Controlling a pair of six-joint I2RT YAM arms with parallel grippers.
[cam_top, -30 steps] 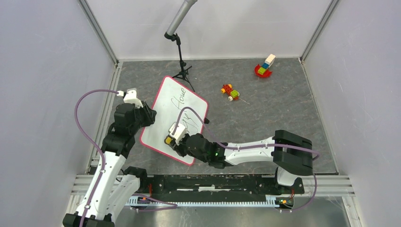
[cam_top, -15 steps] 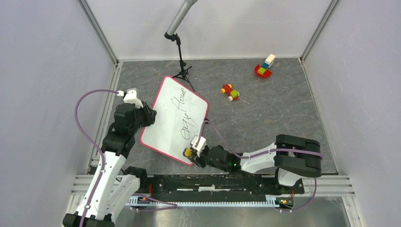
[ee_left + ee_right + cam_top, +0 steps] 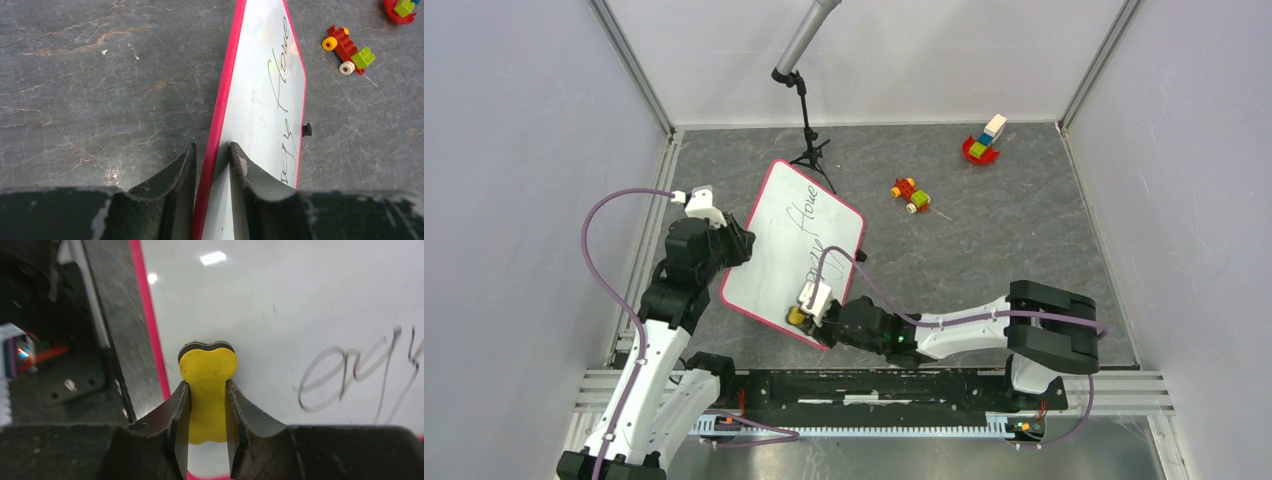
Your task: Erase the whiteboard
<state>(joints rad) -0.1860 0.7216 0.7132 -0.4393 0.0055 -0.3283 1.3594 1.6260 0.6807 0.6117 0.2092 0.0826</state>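
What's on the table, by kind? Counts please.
whiteboard: 1
yellow eraser: 1
brick toys: 2, wheeled car and red boat
tripod stand: 1
Total: 5

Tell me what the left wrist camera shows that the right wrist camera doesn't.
Only the left wrist view: the left gripper clamped on the whiteboard at its pink rim, a black clip on the board's far edge, and a toy brick car on the grey table. Only the right wrist view: the right gripper holding a yellow eraser at the board's face, close to the pink rim. Both: the whiteboard's white face with black handwriting on it.
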